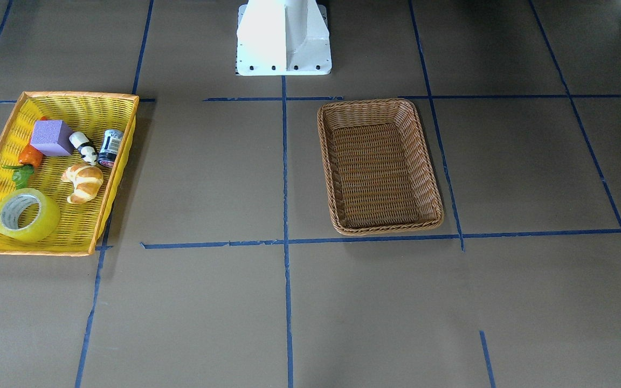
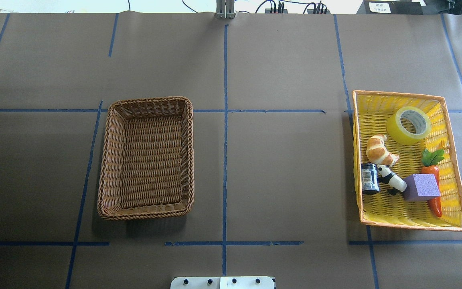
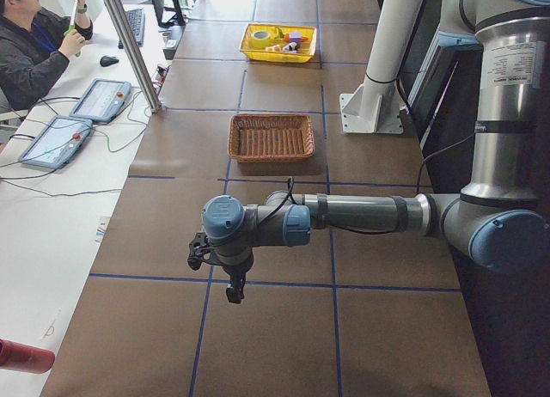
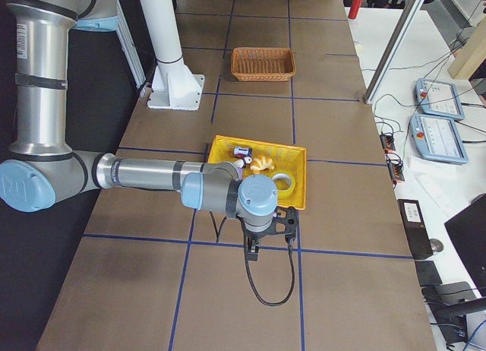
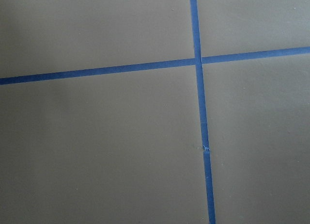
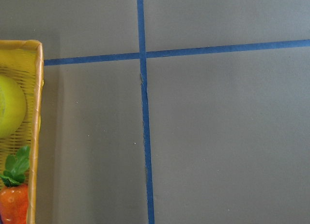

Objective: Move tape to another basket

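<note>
The left gripper [image 3: 231,287] hangs over the brown table [image 3: 275,345] nearest me; it is open. Farther along sits the wicker basket [image 2: 146,102], then the yellow basket [image 2: 379,208] holding the tape [image 2: 409,125] near a croissant [image 2: 380,149]. Farthest is the right gripper [image 4: 251,248], likewise open

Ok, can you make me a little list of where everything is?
tape: in the yellow basket, at one end
brown basket: empty
tape's neighbours: croissant, panda, jar, purple block, carrot
left pincer: over bare table; open
right pincer: over table beside yellow basket; open
</note>
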